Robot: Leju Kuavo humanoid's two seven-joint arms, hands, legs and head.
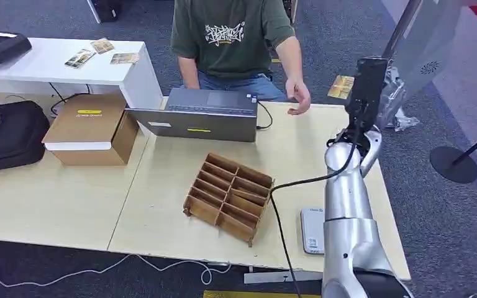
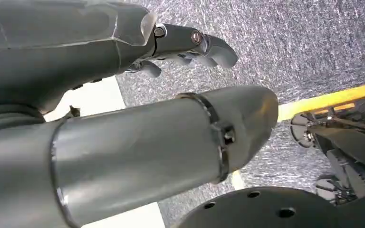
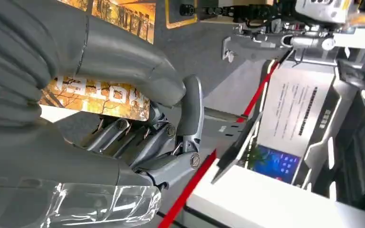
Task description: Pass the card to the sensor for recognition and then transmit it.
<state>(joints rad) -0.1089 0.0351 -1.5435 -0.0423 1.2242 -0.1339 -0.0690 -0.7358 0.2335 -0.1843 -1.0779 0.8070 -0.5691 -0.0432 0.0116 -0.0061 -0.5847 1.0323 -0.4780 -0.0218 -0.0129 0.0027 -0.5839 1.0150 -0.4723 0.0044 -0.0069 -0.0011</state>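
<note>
My right arm is raised over the table's far right side. Its hand (image 1: pixel 366 92) pinches a card (image 1: pixel 340 87) with an orange picture. In the right wrist view the thumb lies over the card (image 3: pixel 100 97) and the dark fingers (image 3: pixel 138 142) sit behind it. A person's hand (image 1: pixel 299 98) hovers just left of the card, a short gap away from it. The white sensor (image 1: pixel 312 230) lies flat on the table near the front right edge, beside my forearm. My left hand (image 2: pixel 190 45) hangs over the carpet with nothing in it.
A cardboard divider tray (image 1: pixel 230 195) stands mid-table. A grey laptop (image 1: pixel 202 115) sits at the far edge before the seated person (image 1: pixel 230 37). A brown box (image 1: pixel 90 127) and black bag (image 1: pixel 6 133) lie left. Several cards (image 1: pixel 99 53) rest on the white side table.
</note>
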